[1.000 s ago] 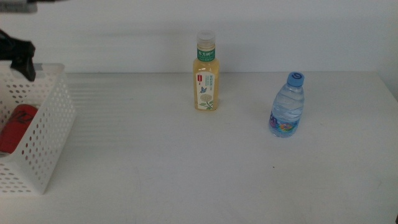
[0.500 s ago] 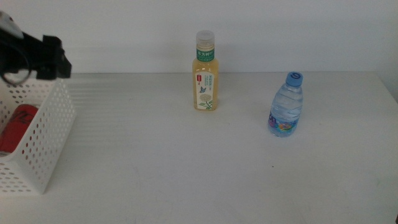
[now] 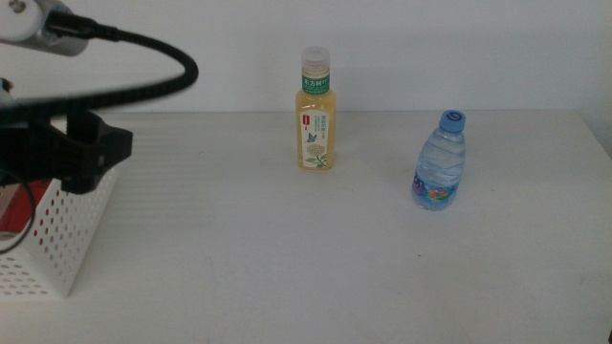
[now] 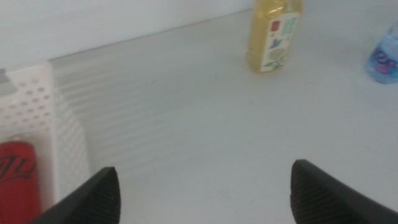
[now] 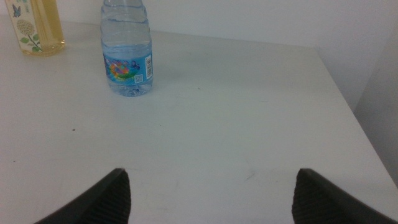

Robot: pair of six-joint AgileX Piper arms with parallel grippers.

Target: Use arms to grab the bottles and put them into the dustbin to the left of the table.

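Observation:
The red soda can (image 4: 17, 182) lies inside the white perforated dustbin (image 4: 37, 106) at the table's left; in the middle view only a red sliver (image 3: 10, 212) shows behind the dustbin wall (image 3: 59, 244). My left arm (image 3: 81, 153) hangs over the dustbin's near right corner. My left gripper (image 4: 205, 198) is open and empty. The yellow tea bottle (image 3: 316, 113) stands upright at the back middle of the table. The blue-capped water bottle (image 3: 441, 162) stands upright to its right. My right gripper (image 5: 214, 198) is open and empty, on the near side of the water bottle (image 5: 127, 56).
The white table (image 3: 287, 258) ends at a right edge (image 5: 348, 99) beyond the water bottle. A white wall stands behind the table. The left arm's black cable (image 3: 143, 48) arcs above the dustbin.
My left arm has swung from over the back of the dustbin towards the right and nearer the camera, and now covers the dustbin's top. The can stays in the dustbin. The bottles have not moved.

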